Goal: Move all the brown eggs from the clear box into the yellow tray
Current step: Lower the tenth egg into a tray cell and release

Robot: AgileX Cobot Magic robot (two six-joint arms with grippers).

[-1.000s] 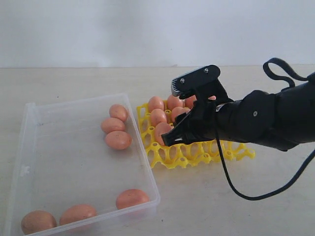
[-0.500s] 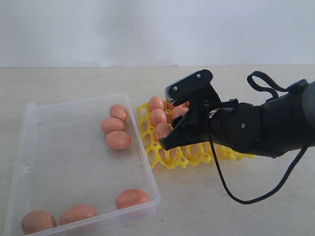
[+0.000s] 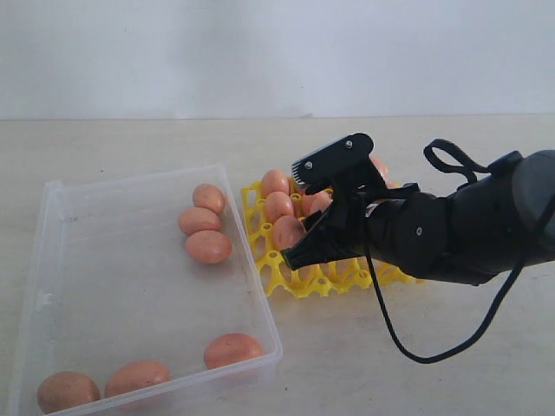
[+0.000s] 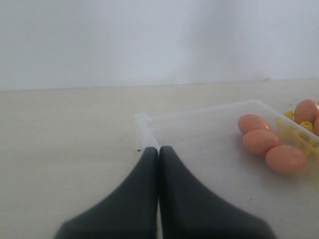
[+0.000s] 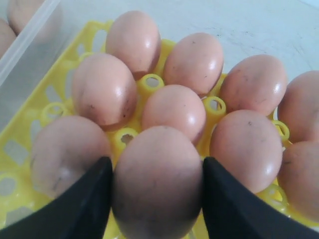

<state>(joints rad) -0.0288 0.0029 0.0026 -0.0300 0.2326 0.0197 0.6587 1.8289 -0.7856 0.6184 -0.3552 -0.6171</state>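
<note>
1. The right end effector (image 5: 156, 172) grasps one brown egg (image 5: 157, 149) at the yellow tray (image 3: 299, 282), among others seated there.
2. The left end effector (image 4: 158, 164) is clenched, empty, near the clear box (image 4: 144, 124).
3. Six brown eggs (image 3: 208, 247) lie in the clear box.

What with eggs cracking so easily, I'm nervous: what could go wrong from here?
The right gripper holds an egg over the yellow tray, close among the seated eggs. Lowering it off-centre could knock it against them. When the jaws open, the fingers could shove the eggs on either side.
</note>
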